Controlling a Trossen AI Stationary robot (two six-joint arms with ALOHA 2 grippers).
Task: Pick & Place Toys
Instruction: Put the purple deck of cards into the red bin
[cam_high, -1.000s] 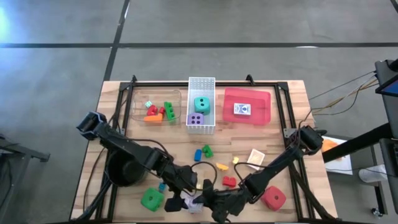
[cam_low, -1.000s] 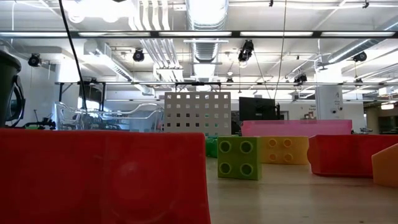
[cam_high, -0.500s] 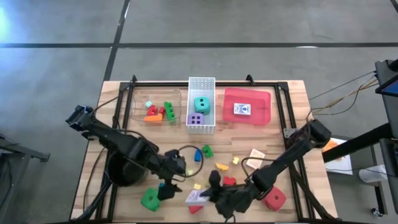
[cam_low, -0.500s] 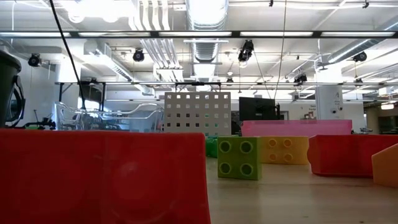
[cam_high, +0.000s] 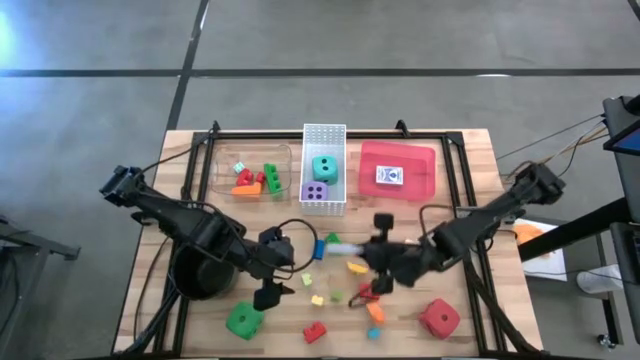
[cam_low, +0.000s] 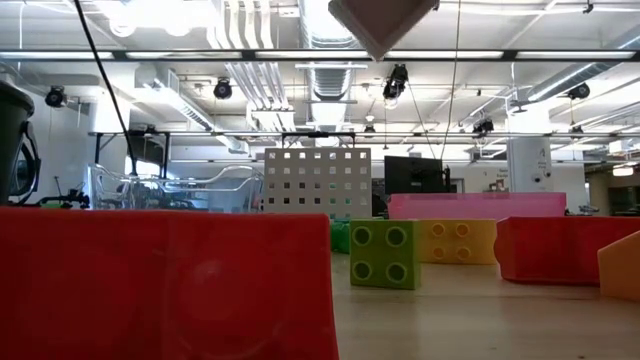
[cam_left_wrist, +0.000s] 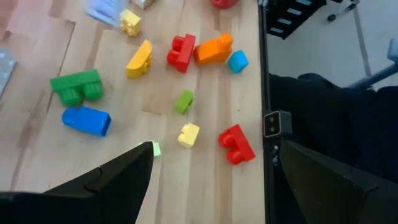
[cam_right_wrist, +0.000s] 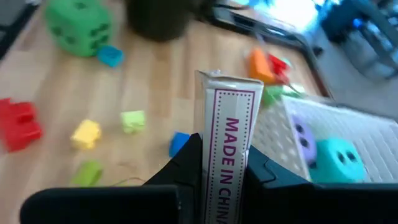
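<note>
Right wrist view shows my right gripper (cam_right_wrist: 221, 171) pinching a card pack (cam_right_wrist: 225, 149) by its edge, so it might slip out.

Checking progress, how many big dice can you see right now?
4: a teal die and a purple die in the white basket, a green die and a red die loose on the table.

Two dice (cam_high: 319, 180) are held in the basket (cam_high: 323, 132), between a clear bin (cam_high: 222, 160) on its left and a tray (cam_high: 420, 185) on its right; bricks (cam_high: 340, 285) are scattered before them.
</note>
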